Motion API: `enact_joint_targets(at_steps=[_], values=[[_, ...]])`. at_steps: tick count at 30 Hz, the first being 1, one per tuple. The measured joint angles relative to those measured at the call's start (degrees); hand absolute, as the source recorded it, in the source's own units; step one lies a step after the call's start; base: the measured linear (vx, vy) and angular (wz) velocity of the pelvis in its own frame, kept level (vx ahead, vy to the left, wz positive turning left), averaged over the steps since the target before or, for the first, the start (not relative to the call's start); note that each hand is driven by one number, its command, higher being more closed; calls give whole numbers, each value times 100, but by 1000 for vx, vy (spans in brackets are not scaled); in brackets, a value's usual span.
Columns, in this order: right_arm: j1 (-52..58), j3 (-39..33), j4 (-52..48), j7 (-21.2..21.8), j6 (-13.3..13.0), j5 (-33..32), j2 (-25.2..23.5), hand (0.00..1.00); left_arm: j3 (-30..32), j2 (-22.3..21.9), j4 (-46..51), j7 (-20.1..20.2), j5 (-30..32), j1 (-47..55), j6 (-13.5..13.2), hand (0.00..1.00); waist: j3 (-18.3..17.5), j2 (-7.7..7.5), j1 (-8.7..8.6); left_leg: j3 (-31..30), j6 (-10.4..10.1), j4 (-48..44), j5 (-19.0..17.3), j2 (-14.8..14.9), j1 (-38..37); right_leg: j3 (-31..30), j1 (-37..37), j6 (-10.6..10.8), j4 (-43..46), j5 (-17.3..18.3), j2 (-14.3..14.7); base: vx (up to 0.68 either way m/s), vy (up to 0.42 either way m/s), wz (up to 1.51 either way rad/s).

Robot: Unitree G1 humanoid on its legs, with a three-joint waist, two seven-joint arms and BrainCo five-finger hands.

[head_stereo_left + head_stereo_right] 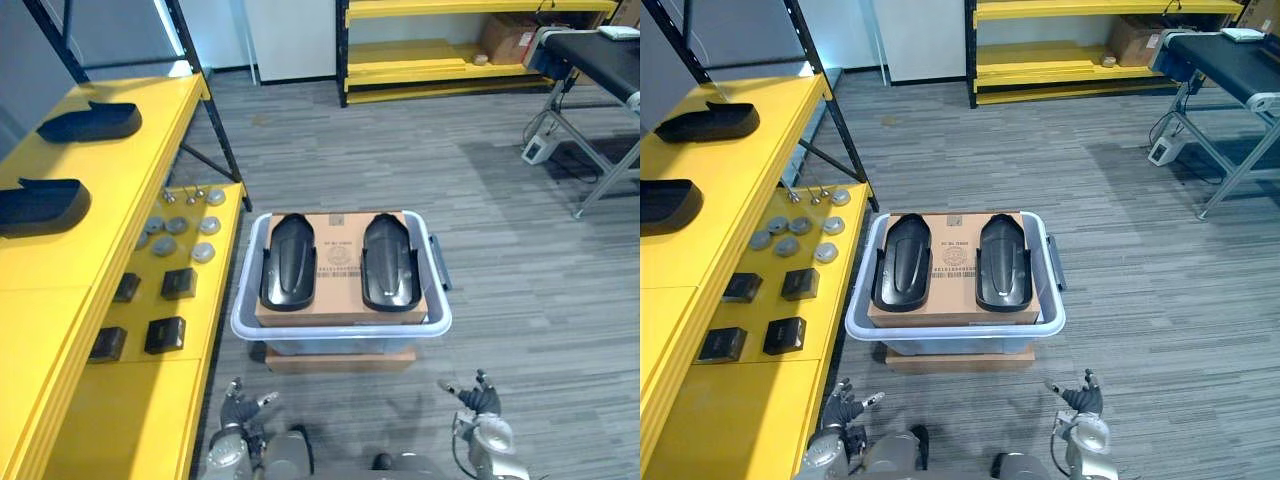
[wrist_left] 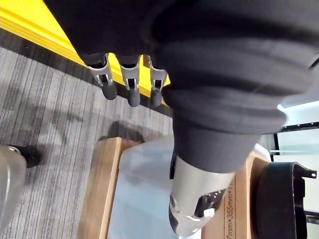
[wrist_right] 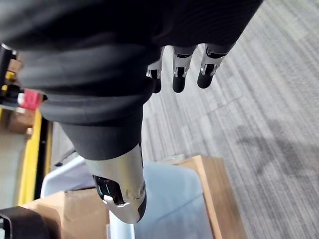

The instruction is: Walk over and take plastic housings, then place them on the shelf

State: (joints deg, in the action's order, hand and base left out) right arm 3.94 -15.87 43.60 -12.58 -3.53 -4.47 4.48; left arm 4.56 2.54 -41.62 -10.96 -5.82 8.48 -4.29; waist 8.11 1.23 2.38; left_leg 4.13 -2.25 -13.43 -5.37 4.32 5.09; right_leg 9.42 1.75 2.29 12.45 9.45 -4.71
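At the left, the yellow shelf (image 1: 130, 170) carries two black housings (image 1: 90, 122) on its upper level, one behind the other near the front edge. The level below holds grey discs (image 1: 185, 235) and small black boxes (image 1: 165, 335).

The left hand (image 1: 238, 412) hangs low near the shelf's front edge, fingers (image 2: 130, 82) loosely straight, holding nothing.

Just ahead, a grey bin (image 1: 440, 300) stands on a low brown base with a cardboard box (image 1: 338, 245) resting on top. On the box lie the left housing (image 1: 289, 262) and the right housing (image 1: 389, 262), side by side and apart, each reaching from the back edge to the front.

They look like thin moulded shells: probably light and stiff, but smooth and likely to slip. Taking one by its long side rims looks safest. Each is a glossy black, elongated, shallow shell, rounded at the far end, with ribbing down the middle.

The right hand (image 1: 478, 400) hangs by the bin's near right corner, fingers relaxed, empty.
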Motion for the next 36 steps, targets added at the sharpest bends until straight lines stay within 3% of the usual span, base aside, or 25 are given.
enact_joint_targets(at_steps=[10, 13, 20, 28, 30, 36], values=[[4, -904, -541, -319, -1, -400, 415, 0, 11, 237, -132, 91, 14, 213, 12, 0, -110, -89, -68, 314, 156, 974, 382, -221, -356, -326, 3, 118, -579, -372, -49, 19, 39, -17], [8, -839, -1356, -358, 8, -396, 621, 0, 1, 265, -143, 96, 33, 203, 11, 0, -122, -90, -170, 363, 204, 1205, 515, -295, -406, -380, -43, 173, -675, -457, -99, -45, 68, -9], [-93, -364, -2701, -230, -110, -242, 965, 0, -49, 349, -227, 103, 103, 488, 8, 0, -268, -91, -140, 281, 304, 1670, 753, -454, -465, -417, -176, 246, -871, -594, -178, -34, 52, -1], [-568, 184, -2676, -218, -121, 517, 1199, 0, -59, 366, -323, 106, 199, 560, -4, 0, -254, -69, -101, -276, 380, 1877, 981, -586, -298, 117, -99, 259, -1039, -601, -252, 10, 14, 33], [-823, 321, -2484, -228, -121, 592, 1244, 0, -68, 364, -383, 105, 199, 567, -6, 0, -236, -43, -7, -339, 380, 1877, 994, -592, -253, 181, -97, 259, -1049, -601, -248, 26, -9, 25], [-1949, 562, -1324, -485, 21, 865, 1471, 0, -175, 344, -394, 94, 198, 525, -66, 0, 25, 234, 52, -821, 358, 1879, 1156, -633, 125, 685, -213, 252, -1084, -596, -238, 3, -12, 38]])
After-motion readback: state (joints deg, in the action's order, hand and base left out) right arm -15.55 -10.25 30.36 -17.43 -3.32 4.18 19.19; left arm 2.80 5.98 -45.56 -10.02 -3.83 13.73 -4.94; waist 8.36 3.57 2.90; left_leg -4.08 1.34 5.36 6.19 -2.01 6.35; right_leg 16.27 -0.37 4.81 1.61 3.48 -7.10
